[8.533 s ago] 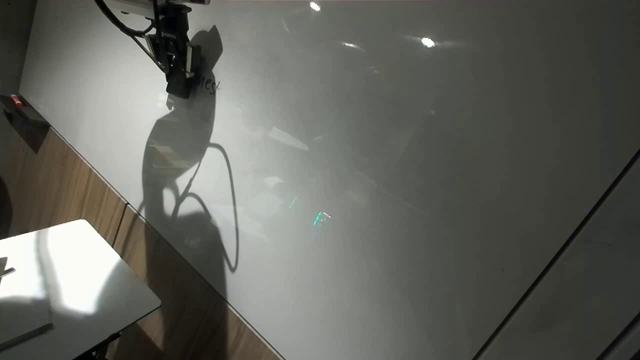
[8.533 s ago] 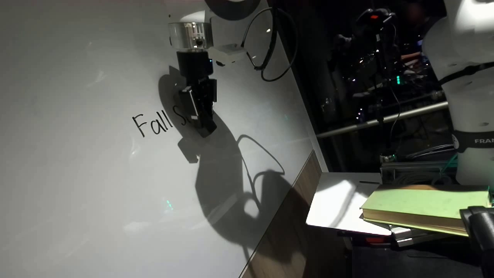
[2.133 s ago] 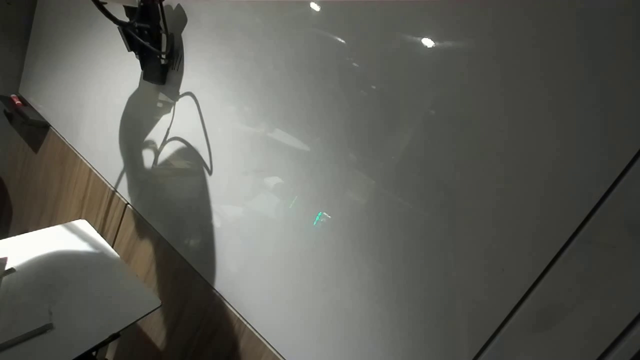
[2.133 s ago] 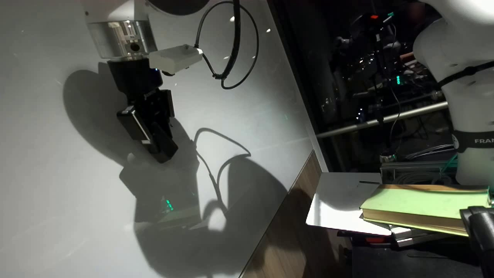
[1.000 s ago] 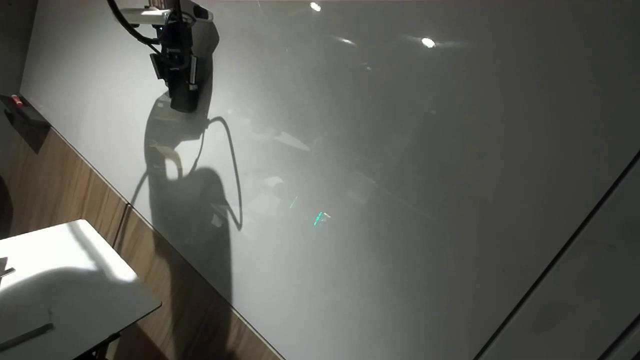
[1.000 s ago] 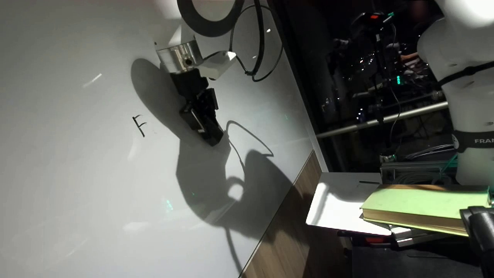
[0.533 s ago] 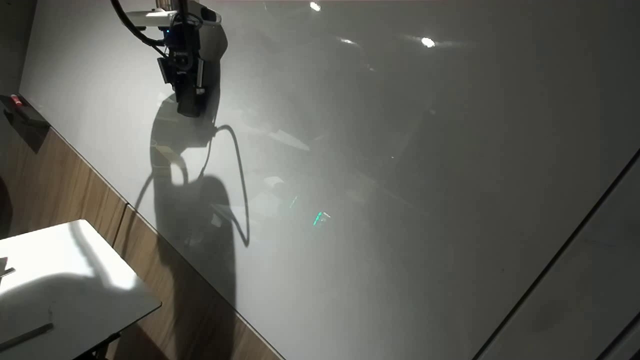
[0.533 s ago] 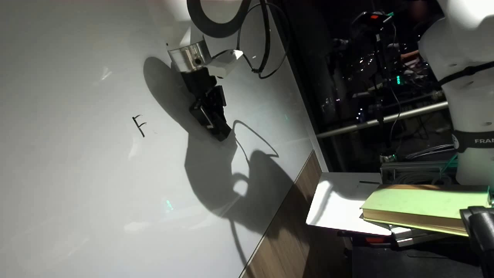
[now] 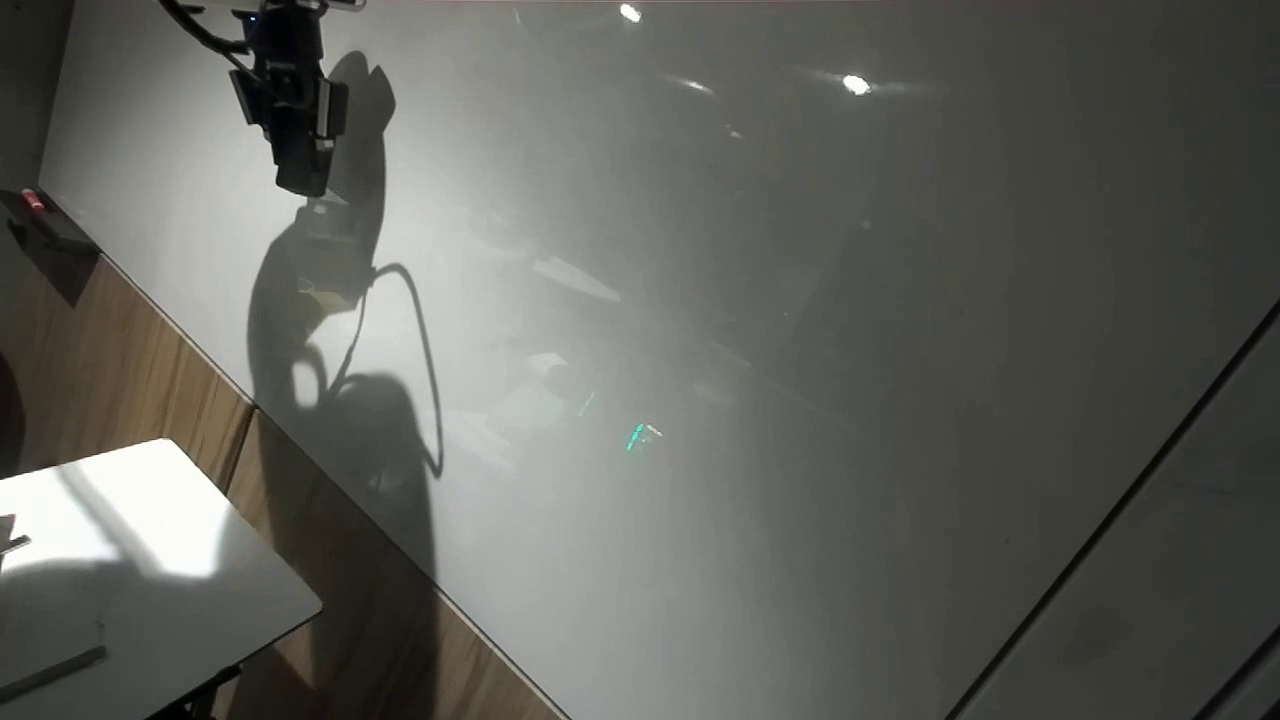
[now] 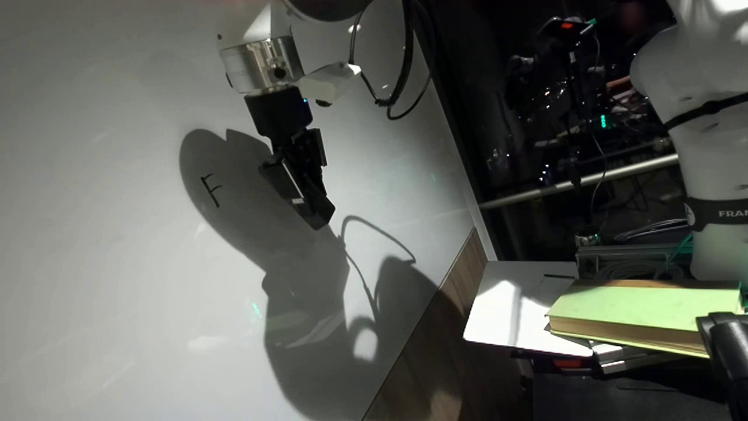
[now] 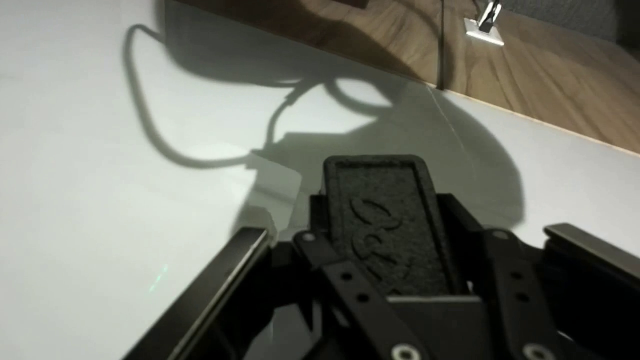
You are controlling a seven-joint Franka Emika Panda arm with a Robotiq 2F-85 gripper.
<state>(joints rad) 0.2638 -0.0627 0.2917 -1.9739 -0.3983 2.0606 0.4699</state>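
Shifted since half a second earlier: black block (image 9: pixel 302 170) and gripper (image 11: pixel 387 220), both carried up and leftward in an exterior view, with a long shadow (image 10: pixel 304 257) brought over a handwritten F (image 10: pixel 209 192) in an exterior view. Block was clamped in the jaws, gripped along its sides; curved marks were noted on its face in the wrist view. It was held tilted before the whiteboard (image 9: pixel 720 560), well up and left in an exterior view; whether the board was touched could not be told. Handwritten F, in thin black strokes, was placed left of the block, apart from it. Green glints (image 9: pixel 636 437) were thrown on the board in both exterior views. Along one edge the board was bordered by wood panelling (image 9: pixel 150 350), across which the shadow was also cast. Beside the panelling, a white tabletop (image 9: pixel 250 590) was lit in patches, a dark strip (image 9: pixel 60 670) seen on it. Near the board's corner, a red object (image 9: pixel 33 200) was rested on a small dark ledge (image 9: pixel 62 232). Farther out, a pale green book (image 10: pixel 648 301) was set overlapping the tabletop in view, a white robot body (image 10: pixel 719 158) seen above it.
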